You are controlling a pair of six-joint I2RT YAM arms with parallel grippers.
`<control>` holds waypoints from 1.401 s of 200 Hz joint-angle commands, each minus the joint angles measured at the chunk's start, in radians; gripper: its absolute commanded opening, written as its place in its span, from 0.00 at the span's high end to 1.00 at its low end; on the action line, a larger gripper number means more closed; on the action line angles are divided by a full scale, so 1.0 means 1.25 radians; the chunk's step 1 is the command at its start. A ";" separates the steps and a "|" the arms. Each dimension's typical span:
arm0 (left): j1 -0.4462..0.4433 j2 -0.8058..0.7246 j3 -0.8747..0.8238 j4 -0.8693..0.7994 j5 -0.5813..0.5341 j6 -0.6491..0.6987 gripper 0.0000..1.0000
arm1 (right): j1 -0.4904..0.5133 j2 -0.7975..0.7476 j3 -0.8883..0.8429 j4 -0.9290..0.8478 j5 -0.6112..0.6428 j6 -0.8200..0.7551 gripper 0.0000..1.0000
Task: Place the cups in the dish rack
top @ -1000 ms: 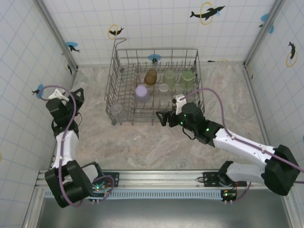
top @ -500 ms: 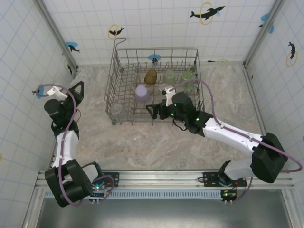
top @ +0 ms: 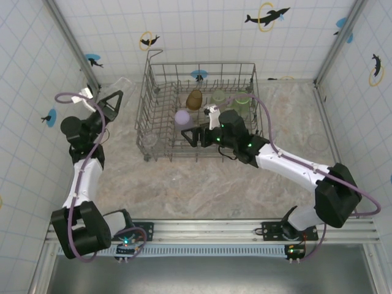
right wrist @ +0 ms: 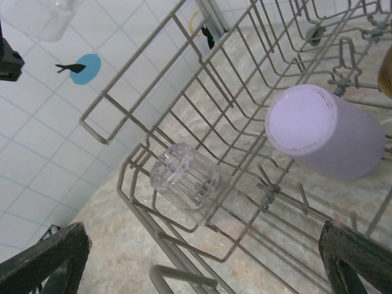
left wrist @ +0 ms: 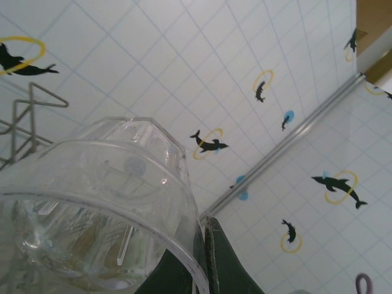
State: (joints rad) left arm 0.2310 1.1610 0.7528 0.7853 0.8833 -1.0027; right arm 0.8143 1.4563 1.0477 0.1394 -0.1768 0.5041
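Pinched by its rim in left jaws: clear cup (left wrist: 92, 208), likely light, stiff, slick; right jaws wide over dish rack (top: 160, 116).

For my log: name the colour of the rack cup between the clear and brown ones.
Lavender; that cup shows best in the right wrist view.

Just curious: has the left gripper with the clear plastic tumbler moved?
Yes. The left gripper carried the clear plastic tumbler rightward, toward the grey wire dish rack's left wall.
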 commanded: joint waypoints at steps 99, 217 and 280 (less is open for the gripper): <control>-0.167 0.087 0.080 0.033 0.115 0.026 1.00 | -0.103 0.087 0.068 0.219 -0.229 0.155 0.01; -0.295 0.158 0.097 0.037 0.079 -0.006 1.00 | -0.142 0.206 0.128 0.449 -0.313 0.313 0.01; -0.329 0.191 0.103 0.072 0.079 -0.049 1.00 | -0.165 0.252 0.136 0.553 -0.303 0.408 0.01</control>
State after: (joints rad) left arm -0.1661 1.3930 0.8383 0.7895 0.9817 -1.0351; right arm 0.6193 1.7435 1.1793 0.7044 -0.5537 0.9421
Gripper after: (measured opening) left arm 0.072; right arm 0.994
